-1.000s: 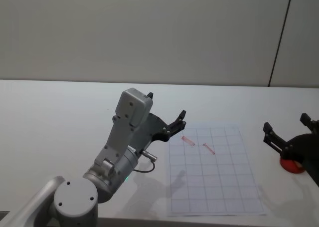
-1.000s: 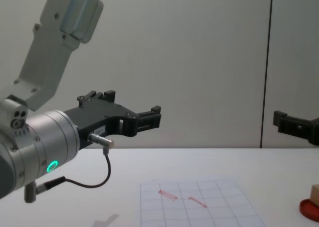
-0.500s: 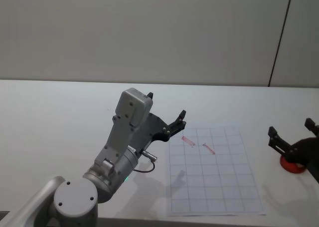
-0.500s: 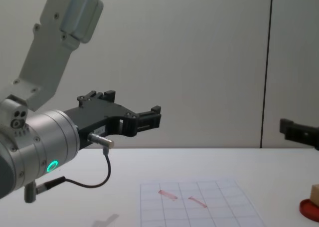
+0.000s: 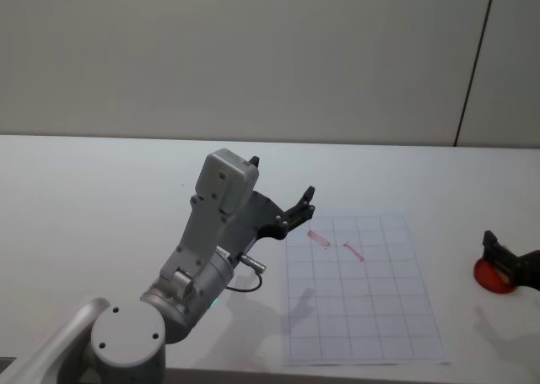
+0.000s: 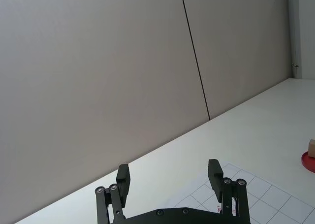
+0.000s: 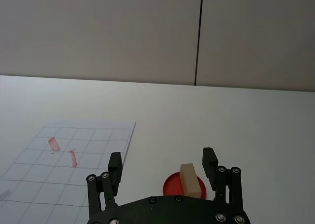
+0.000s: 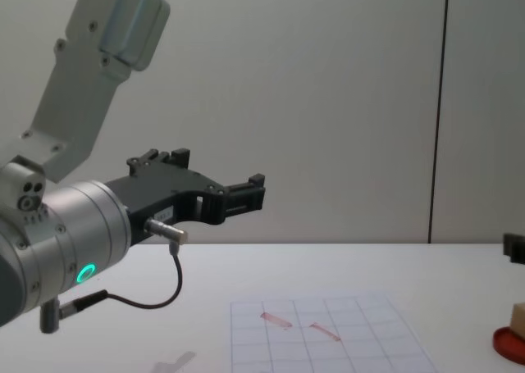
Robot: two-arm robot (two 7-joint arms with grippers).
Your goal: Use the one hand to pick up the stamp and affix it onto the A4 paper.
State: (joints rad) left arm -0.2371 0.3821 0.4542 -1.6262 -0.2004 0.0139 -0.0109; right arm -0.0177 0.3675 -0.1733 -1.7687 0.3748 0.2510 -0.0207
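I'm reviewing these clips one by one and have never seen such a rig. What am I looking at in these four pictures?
This is a two-armed robot at a white table. One camera looks down from its head, one forward from its chest, one rides each wrist. The left gripper is raised, jaws open and empty. The right gripper, jaws open too, faces the stamp, which rests on a red ink pad. The A4 paper bears two red marks.

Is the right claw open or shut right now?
Open. The right claw holds its jaws wide apart, gripping nothing; the small tan wooden stamp rests on the flat red round ink pad.
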